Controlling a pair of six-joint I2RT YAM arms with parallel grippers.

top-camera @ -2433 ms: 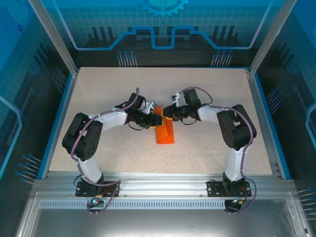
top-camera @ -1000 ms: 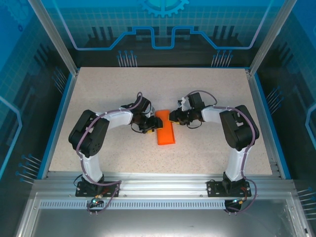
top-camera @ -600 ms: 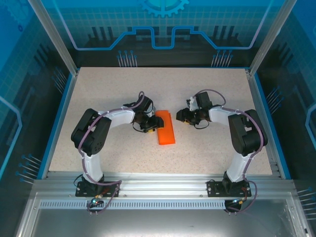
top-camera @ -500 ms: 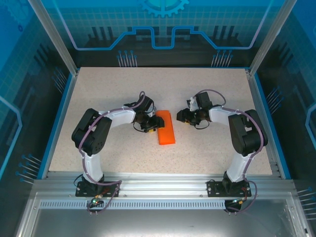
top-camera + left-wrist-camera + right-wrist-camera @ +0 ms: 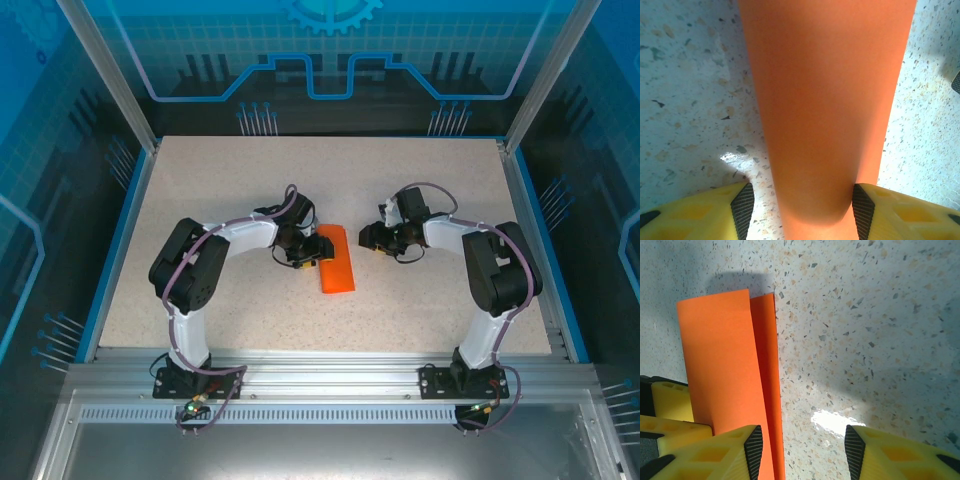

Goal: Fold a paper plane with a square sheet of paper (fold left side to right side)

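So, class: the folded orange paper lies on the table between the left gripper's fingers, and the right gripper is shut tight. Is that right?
No: the right gripper is open; the right wrist view shows its fingers apart over the table. The paper does lie between the fingers of the left gripper.

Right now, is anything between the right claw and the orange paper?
Nothing visible: the right claw, open, is right beside the orange paper, over bare table. The left claw sits on its far side.

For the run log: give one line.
folded orange paper sheet: on table; left jaws: open, astride it; right jaws: open, beside it
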